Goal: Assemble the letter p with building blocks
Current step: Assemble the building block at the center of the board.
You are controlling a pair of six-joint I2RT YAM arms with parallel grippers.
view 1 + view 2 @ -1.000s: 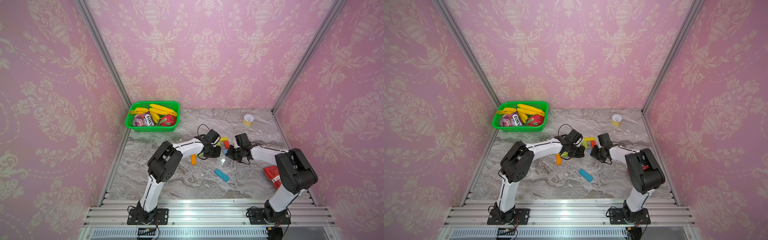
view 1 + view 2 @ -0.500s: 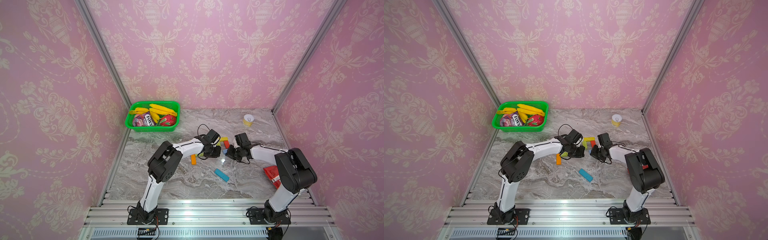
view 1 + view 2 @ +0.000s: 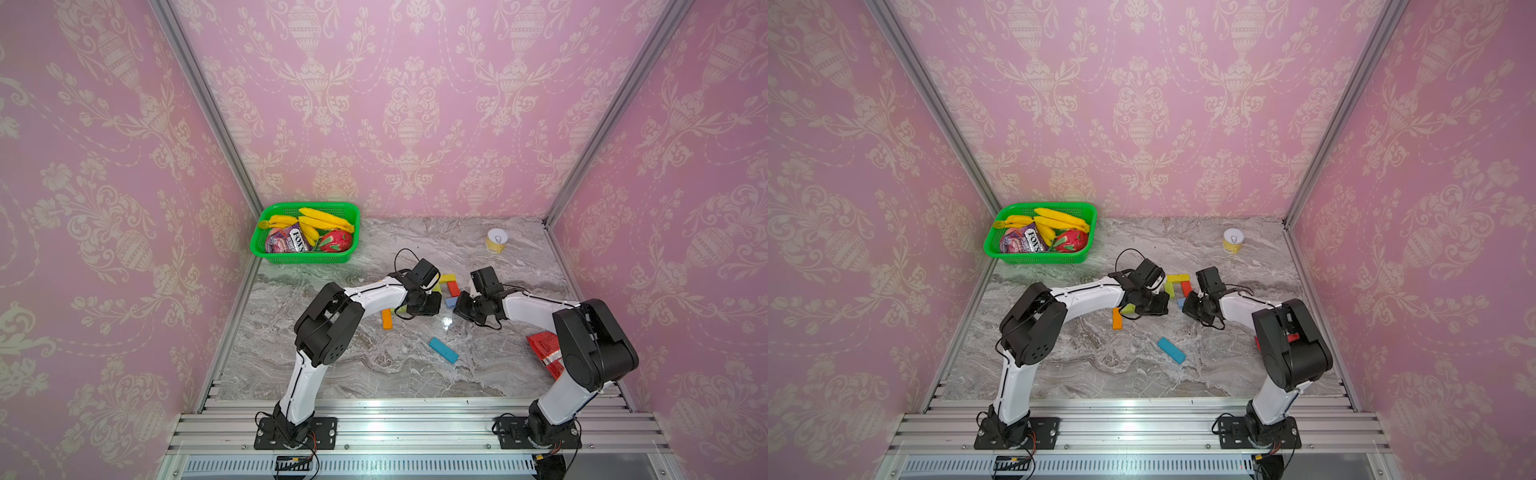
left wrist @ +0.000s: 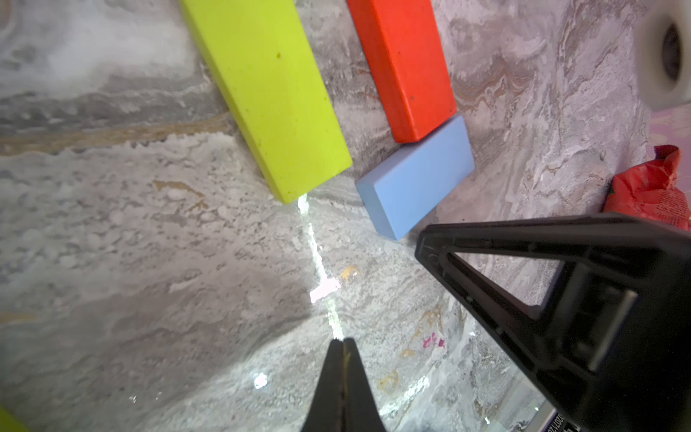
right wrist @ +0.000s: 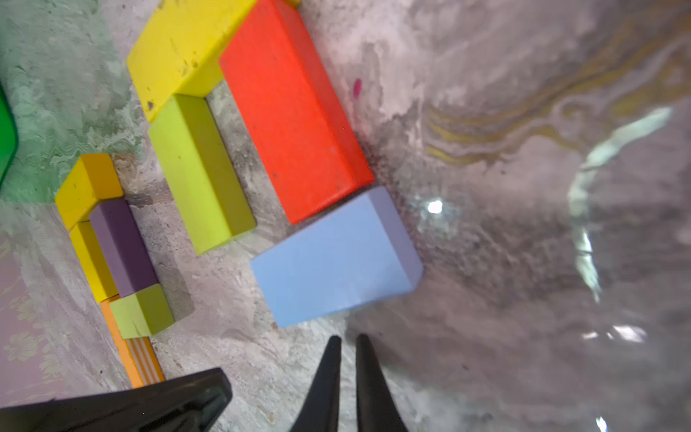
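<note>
My left hand (image 4: 343, 342) is pressed shut, tips together on nothing, low over the counter (image 4: 149, 262) and just short of the building blocks (image 3: 1185, 287). My right hand (image 5: 347, 338) is all but together too. Only a sliver shows between its tips, with nothing in it, and it sits just beside the light blue block (image 5: 332, 258).

The blocks of the letter lie mid-counter between my two hands. A yellow block (image 5: 179, 56) runs across the far end. A lime green block (image 5: 198, 175) and a red block (image 5: 295, 123) run back from it with a gap between them. The light blue one lies skewed at the red one's near end. I cannot tell whether their corners touch or only nearly meet.

My right wrist view cuts off the yellow block's far edge. My left wrist view cuts off the far ends of the lime green and red blocks. In both top views my left wrist covers part of the lime green one.

A purple block (image 5: 121, 247) sits in a small huddle of yellow and lime pieces just beside the letter, mostly hidden under my left arm from above. The orange block (image 3: 387, 319) lies by my left forearm. The teal block (image 3: 443, 350) lies alone, nearer the front. The red snack packet (image 3: 544, 349) is half hidden behind my right arm.
</note>
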